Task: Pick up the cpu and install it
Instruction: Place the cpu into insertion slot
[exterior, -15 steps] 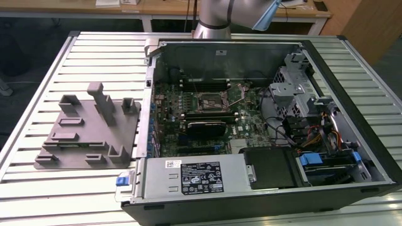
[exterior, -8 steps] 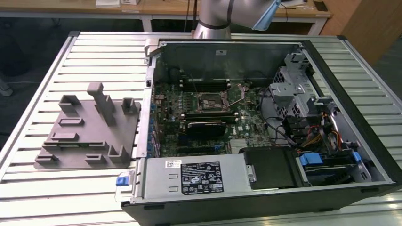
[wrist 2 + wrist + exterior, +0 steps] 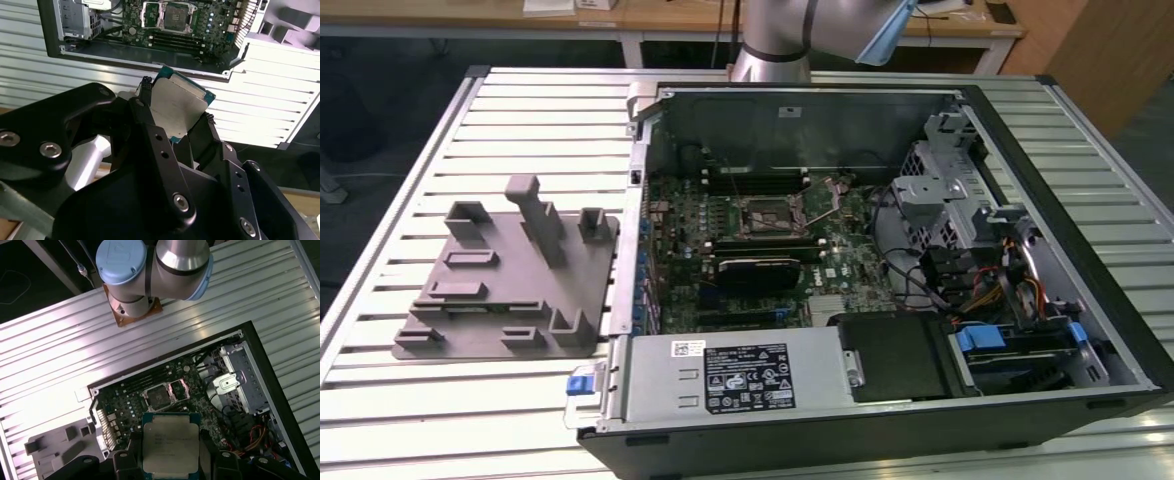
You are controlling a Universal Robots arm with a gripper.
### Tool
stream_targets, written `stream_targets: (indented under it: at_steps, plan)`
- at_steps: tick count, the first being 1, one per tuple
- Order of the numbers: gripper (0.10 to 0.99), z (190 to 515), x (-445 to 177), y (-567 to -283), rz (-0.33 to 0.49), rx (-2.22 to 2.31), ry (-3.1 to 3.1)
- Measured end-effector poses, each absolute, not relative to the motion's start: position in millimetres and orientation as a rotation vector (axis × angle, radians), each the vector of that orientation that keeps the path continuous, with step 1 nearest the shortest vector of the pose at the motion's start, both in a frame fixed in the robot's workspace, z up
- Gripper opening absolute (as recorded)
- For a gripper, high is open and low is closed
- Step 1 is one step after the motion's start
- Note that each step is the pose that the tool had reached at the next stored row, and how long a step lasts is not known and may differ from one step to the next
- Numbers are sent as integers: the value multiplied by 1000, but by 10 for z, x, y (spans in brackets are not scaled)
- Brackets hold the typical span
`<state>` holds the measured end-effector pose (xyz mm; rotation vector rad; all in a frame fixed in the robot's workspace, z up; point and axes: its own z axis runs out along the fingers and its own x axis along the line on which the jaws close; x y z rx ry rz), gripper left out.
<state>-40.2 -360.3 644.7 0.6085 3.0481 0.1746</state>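
The pincer (image 3: 176, 104) is clamped on the cpu (image 3: 179, 106), with one black finger (image 3: 146, 102) pressed against each of two opposite edges. In the second wrist view the chip is tilted, showing a plain metal face and a teal-green rim. In the first wrist view the cpu (image 3: 170, 446) sits between the two fingers with its silvery top toward the camera.

The chip is held in the air above the open computer case (image 3: 1014, 130), touching nothing inside it. As far as the first wrist view lets one judge, it hangs over the case's motherboard, near the socket (image 3: 161, 394) rather than squarely over it.

In the exterior view the socket (image 3: 771, 213) lies near the middle of the case, with dark memory slots just beside it. A metal drive cage (image 3: 947, 180) and a bundle of coloured cables (image 3: 1007, 295) fill the part of the case toward the exterior view's right. A grey box with a black label (image 3: 747, 375) runs along the case's near edge.

The case lies on its side on a ribbed metal surface (image 3: 520, 110). A grey fixture (image 3: 507, 280) with upright blocks rests on the surface just beside the case, on the exterior view's left. The arm (image 3: 781, 50) rises from the surface just beyond the case's far wall.
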Motion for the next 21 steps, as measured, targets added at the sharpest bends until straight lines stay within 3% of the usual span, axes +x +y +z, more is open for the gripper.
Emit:
stream_targets:
  at_steps: [15, 21]
  plan:
    - [541, 6174, -402, -3609, 175, 609, 3048]
    - [541, 5829, -402, -3609, 174, 608, 3048]
